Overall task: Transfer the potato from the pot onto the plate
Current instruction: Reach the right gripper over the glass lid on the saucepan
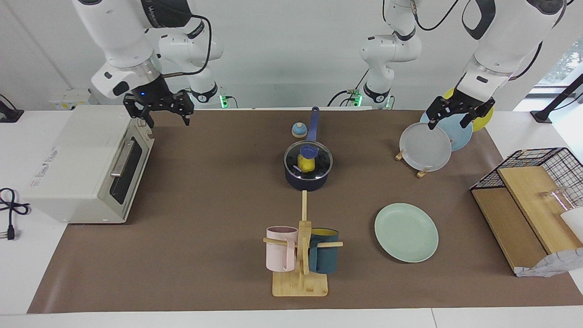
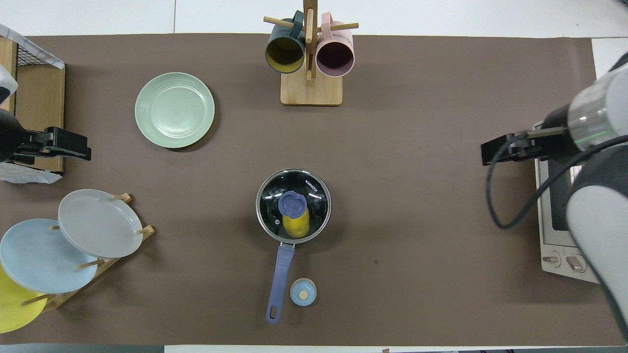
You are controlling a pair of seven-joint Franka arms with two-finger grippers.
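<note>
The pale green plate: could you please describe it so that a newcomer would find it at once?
Start at the wooden mug stand at the table's edge farthest from the robots. The plate lies flat on the brown mat beside it, toward the left arm's end. Unlike the grey plate and blue plate, it is not propped in a rack.

Potato (image 1: pixel 306 163) yellow – pot (image 1: pixel 306 181) navy, plate (image 1: pixel 406 232) mint green.

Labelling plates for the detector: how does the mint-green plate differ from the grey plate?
The mint-green plate lies flat on the brown mat; the grey plate stands tilted in a wooden rack. The mint-green plate sits alone, farther from the robots; the grey plate overlaps a light blue plate racked beside it. The left gripper hangs over the racked plates, nothing over the mint-green plate. Both are round, rimmed and empty.
</note>
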